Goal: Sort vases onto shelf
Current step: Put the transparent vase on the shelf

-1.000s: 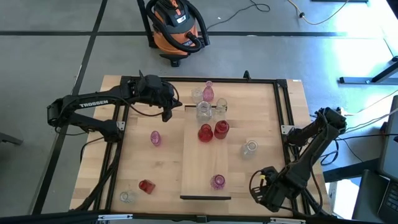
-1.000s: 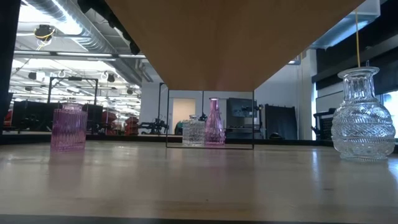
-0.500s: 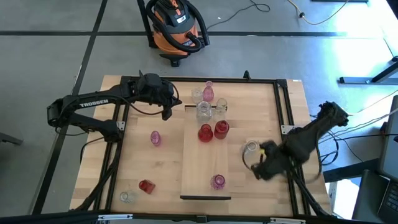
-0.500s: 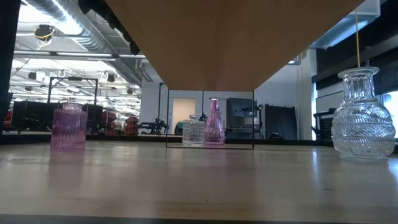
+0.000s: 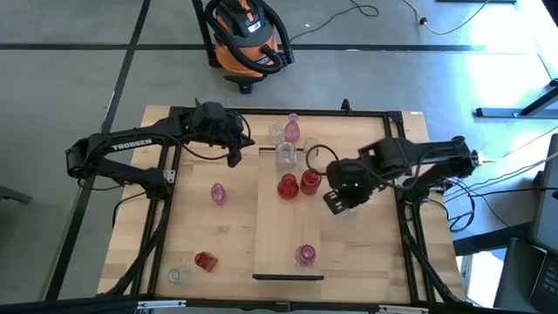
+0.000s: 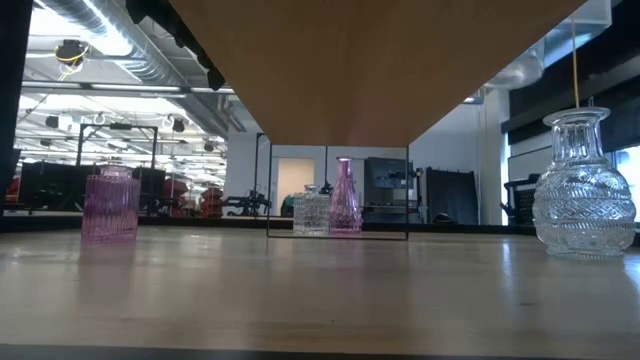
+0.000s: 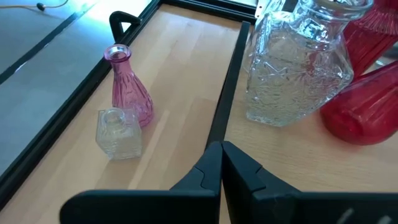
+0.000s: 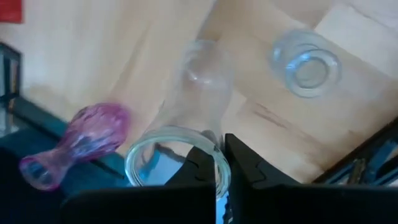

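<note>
My right gripper (image 5: 336,199) hangs high over the table just right of the shelf (image 5: 288,227), shut on a clear vase (image 8: 186,106) that the arm hides in the high view. Two red vases (image 5: 299,183), clear ones (image 5: 285,155) and a pink one (image 5: 305,255) stand on the shelf. Another clear vase (image 6: 585,190) stands by its base on the table below my right gripper. My left gripper (image 5: 235,153) waits shut and empty near the shelf's far end, by a pink bottle vase (image 7: 127,93) and a small clear one (image 7: 118,134). My right gripper has the clear vase by the rim of its mouth (image 8: 216,163), pinched between the two fingers; one finger seems to be inside the mouth and one outside. The fingers come steeply from above. The vase hangs below them, tilted, clear of table and shelf.
On the table left of the shelf stand a pink vase (image 5: 218,194), a red one (image 5: 205,260) and a clear one (image 5: 179,276). A black frame (image 5: 397,148) runs round the tabletop. An orange shop vacuum (image 5: 247,39) stands on the floor beyond the far edge.
My right gripper has swung from the table's near right corner toward the far edge and the left, rising as it went. It now hangs beside the red vases at the shelf's right edge. Its wrist has rolled on the way.
</note>
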Tool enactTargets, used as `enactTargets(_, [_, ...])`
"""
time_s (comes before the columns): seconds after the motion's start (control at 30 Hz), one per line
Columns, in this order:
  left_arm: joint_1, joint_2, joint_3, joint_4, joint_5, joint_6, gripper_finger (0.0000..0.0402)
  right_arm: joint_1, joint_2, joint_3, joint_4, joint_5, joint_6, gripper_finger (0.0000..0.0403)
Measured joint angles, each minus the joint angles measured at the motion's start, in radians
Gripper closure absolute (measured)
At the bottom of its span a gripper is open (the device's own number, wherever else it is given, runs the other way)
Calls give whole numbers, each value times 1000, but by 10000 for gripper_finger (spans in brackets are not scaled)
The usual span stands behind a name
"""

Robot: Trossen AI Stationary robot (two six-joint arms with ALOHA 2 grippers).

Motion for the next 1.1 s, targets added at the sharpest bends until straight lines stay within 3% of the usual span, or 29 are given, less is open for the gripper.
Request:
enactTargets(0.57, [0,0,0,-1,-6,8,401,-3,190,192,7,-30,-111,403])
enactTargets(0.87, [0,0,0,-1,-7,9,401,-3,207,244,-3,58,-110,401])
enactTargets(1.1, [0,0,0,-1,-7,9,401,-3,207,244,-3,18,-110,400])
